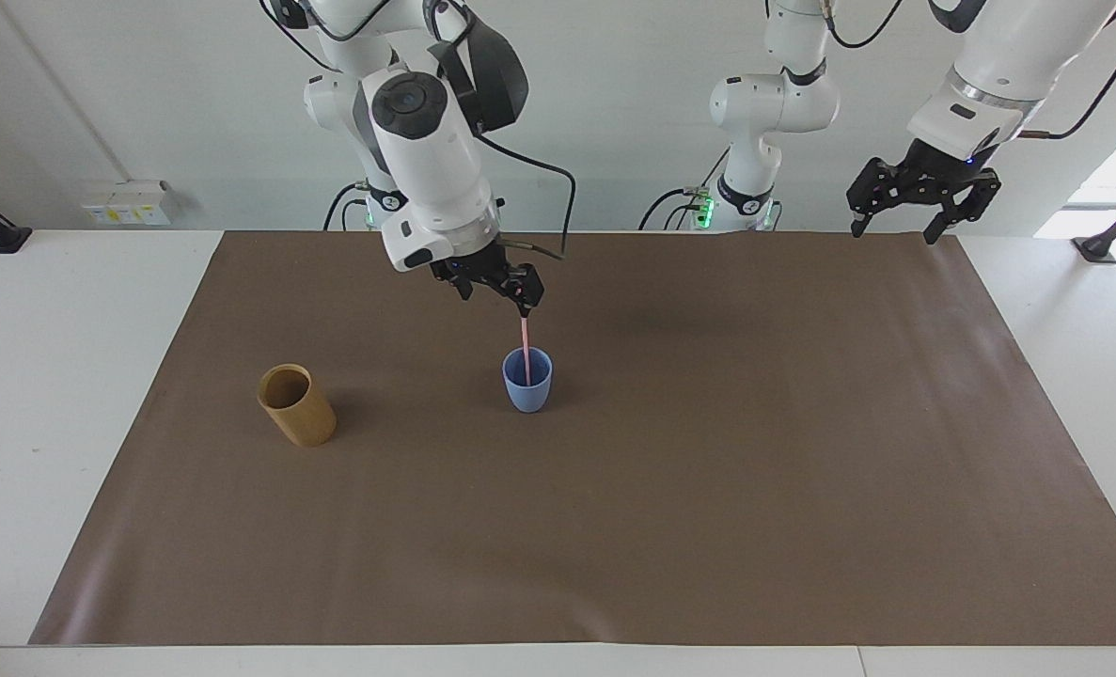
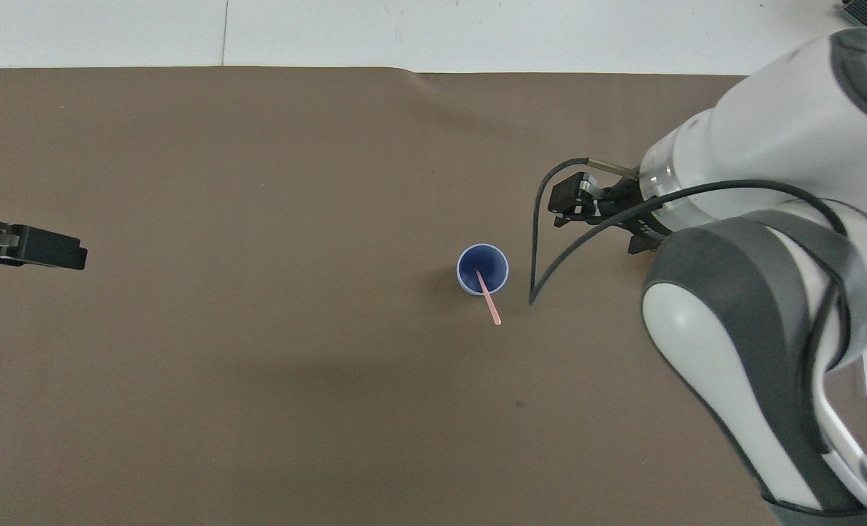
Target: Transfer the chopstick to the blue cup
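The chopstick (image 1: 526, 350) is standing in the blue cup (image 1: 527, 380) — light, stiff, best pinched near its top — while both grippers are hanging spread.

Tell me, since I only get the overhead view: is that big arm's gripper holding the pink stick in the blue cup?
Observer: No. The right gripper hangs open, higher than the top of the chopstick, which stands free in the blue cup.
Operator: Is anything hidden under that arm?
Observer: Yes, a tan cup stands on the brown mat, toward the right arm's end of the table.
Operator: And the black piece at the edge?
Observer: That is the left gripper, open and waiting high up at the left arm's end.
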Controlling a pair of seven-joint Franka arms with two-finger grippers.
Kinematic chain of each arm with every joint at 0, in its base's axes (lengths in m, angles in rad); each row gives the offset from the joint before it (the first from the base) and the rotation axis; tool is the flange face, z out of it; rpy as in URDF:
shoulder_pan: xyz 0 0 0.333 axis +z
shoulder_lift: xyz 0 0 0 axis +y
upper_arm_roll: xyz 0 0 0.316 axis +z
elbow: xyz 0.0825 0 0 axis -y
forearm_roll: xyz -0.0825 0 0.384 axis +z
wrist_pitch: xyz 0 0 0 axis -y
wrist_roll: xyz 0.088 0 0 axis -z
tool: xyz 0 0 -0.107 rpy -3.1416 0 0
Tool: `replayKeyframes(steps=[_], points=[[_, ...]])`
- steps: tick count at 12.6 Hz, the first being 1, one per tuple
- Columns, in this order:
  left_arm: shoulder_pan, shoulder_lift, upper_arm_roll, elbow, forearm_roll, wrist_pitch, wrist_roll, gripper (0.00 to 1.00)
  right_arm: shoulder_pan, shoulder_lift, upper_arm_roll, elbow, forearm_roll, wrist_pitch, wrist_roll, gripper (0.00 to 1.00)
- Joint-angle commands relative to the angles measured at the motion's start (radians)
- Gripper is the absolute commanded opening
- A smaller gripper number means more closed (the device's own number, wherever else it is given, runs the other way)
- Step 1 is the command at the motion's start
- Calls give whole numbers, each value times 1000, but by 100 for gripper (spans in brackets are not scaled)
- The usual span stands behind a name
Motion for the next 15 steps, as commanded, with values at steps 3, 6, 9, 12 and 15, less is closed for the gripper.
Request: replayKeyframes(steps=[3, 6, 9, 12, 15], points=[[17, -9, -11, 1, -11, -16, 2, 100, -78, -159, 4, -132, -22, 34, -166, 100], [17, -9, -11, 1, -11, -16, 2, 100, -103, -140, 5, -103, -24, 38, -186, 100], [17, -9, -11, 1, -11, -16, 2, 100, -100, -139, 5, -81, -87, 34, -189, 100], [17, -9, -11, 1, -11, -16, 2, 100, -129, -146, 2, -58, -101, 14, -198, 100], [17, -9, -11, 1, -11, -16, 2, 100, -121, -191, -43, -40, -98, -35, -241, 100]])
